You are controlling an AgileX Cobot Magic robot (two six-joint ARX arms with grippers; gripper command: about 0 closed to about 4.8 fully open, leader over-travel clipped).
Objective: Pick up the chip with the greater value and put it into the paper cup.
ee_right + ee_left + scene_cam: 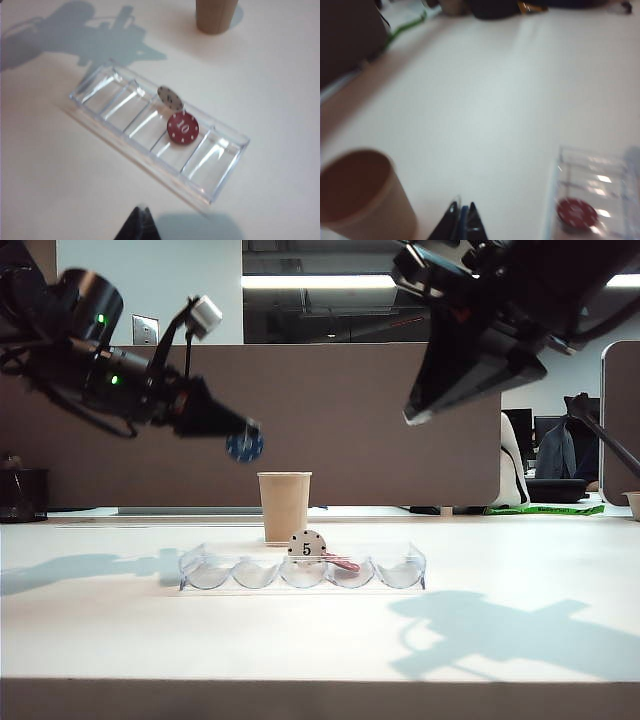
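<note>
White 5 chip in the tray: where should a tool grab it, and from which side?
Probably from above, pinching the two flat faces near the top edge. The white chip stands on edge in the middle slot of the clear tray, so its upper half sticks above the tray wall. The red chip lies in the next slot, close beside it, so keep the fingers narrow.

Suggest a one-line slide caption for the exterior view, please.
Left gripper holds the blue chip above and left of the paper cup; right gripper hovers shut.
</note>
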